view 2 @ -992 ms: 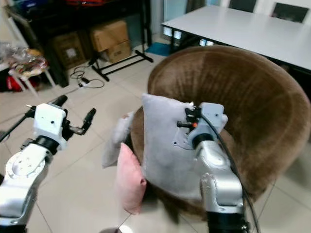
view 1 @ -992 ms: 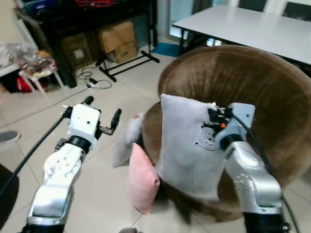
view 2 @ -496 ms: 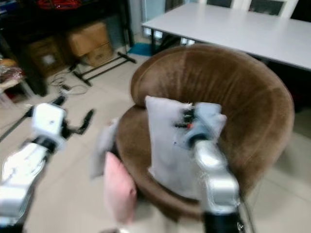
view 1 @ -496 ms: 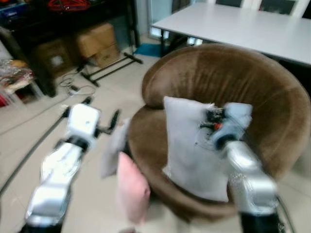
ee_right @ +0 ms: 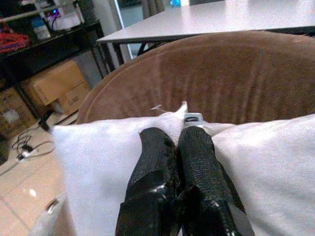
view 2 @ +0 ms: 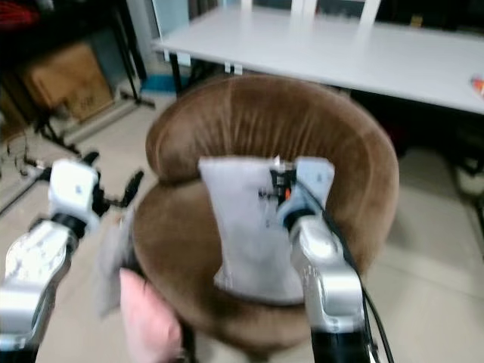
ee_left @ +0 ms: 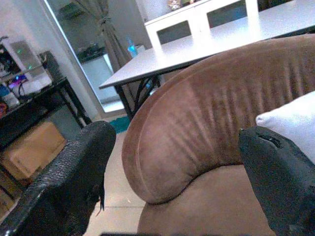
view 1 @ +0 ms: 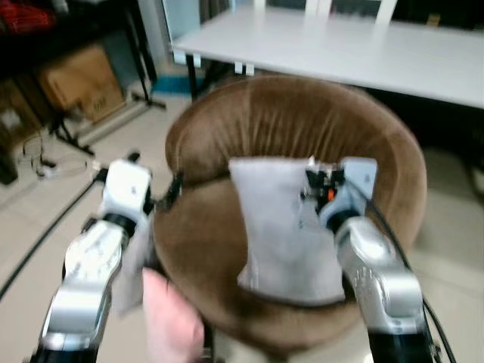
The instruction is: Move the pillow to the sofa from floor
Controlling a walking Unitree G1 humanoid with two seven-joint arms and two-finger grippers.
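Observation:
A pale grey pillow [view 1: 283,227] hangs upright over the seat of the round brown sofa chair [view 1: 302,121], its lower edge near the seat cushion. My right gripper [ee_right: 178,137] is shut on the pillow's top edge, next to a small label. My left gripper [view 1: 155,175] is open with nothing in it, at the sofa's left rim. In the left wrist view the sofa's curved back [ee_left: 197,118] lies between the spread fingers [ee_left: 88,162].
A pink pillow [view 1: 170,325] and a grey one [view 1: 128,265] lie on the tiled floor at the sofa's front left, by my left arm. A long white table [view 1: 363,45] stands behind the sofa. Cardboard boxes [view 1: 76,72] and cables sit far left.
The whole picture has shifted as the camera moved; the sofa now sits centred. The right gripper still holds the grey pillow. My left gripper is now at the sofa's rim.

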